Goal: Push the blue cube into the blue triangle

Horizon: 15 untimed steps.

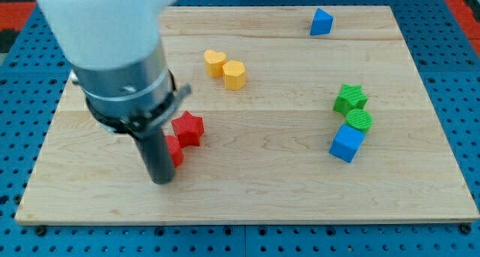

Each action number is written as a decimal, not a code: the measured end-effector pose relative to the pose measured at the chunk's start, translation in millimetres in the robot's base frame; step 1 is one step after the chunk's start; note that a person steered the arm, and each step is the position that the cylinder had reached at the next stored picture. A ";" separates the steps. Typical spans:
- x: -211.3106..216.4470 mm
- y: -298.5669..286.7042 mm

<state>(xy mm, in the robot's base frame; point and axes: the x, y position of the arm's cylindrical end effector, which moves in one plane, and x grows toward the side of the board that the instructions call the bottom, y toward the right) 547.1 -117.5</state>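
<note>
The blue cube (pixel 346 143) lies at the view's right, just below a green cylinder (pixel 359 121) that touches it. The blue triangle (pixel 321 22) sits near the view's top edge, right of centre, far above the cube. My tip (pixel 162 179) is at the view's lower left, far to the left of the blue cube, beside a red block (pixel 175 150) that the rod partly hides.
A green star (pixel 350 98) sits above the green cylinder. A red star (pixel 187 128) lies just right of the rod. A yellow heart (pixel 214 62) and a yellow hexagon (pixel 235 75) touch each other at upper centre. The wooden board (pixel 270 189) ends near the view's bottom.
</note>
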 end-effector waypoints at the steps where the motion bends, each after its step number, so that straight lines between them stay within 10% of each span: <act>1: -29.0 -2.8; 3: 71.8 143.5; 6: 25.7 290.5; 8: -42.9 220.8; 10: 8.3 240.7; 15: -180.4 205.9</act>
<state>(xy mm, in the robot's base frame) 366.7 88.4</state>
